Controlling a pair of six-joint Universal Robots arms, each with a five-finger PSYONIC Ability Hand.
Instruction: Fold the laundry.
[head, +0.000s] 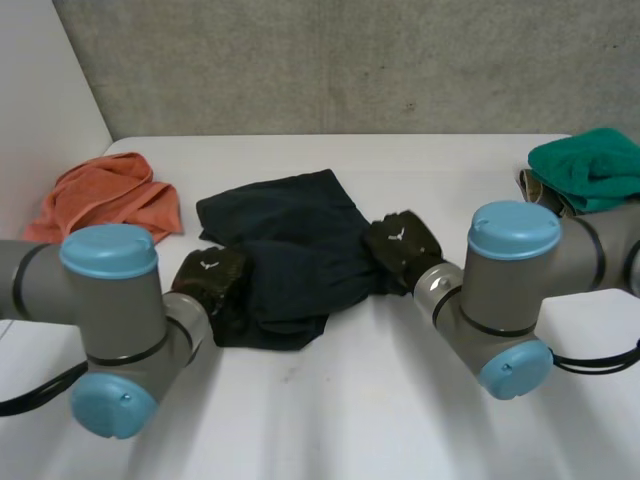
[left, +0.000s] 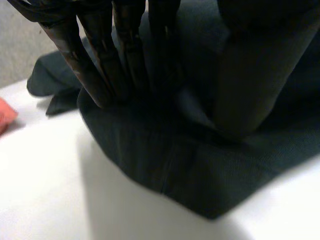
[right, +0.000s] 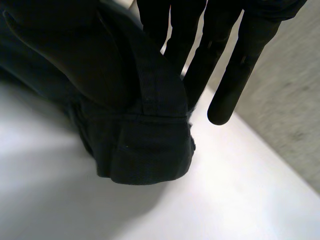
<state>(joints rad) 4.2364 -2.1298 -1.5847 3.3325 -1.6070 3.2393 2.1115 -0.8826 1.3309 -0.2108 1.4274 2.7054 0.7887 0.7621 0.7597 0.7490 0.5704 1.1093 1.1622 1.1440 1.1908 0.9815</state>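
A dark navy garment (head: 290, 245) lies crumpled in the middle of the white table (head: 380, 400). My left hand (head: 210, 275) is at its left edge, toward the near corner. In the left wrist view its fingers (left: 107, 70) and thumb (left: 250, 75) press into the garment (left: 190, 170) with a ridge of cloth pinched between them. My right hand (head: 400, 245) is at the garment's right edge. In the right wrist view a hemmed edge of the garment (right: 145, 150) runs up between the thumb and the straight fingers (right: 235, 75), which pinch it.
An orange cloth (head: 105, 200) lies bunched at the table's back left, close to the side wall. A green cloth (head: 590, 165) sits at the back right on top of an olive one (head: 540, 192). Bare table lies in front of the garment.
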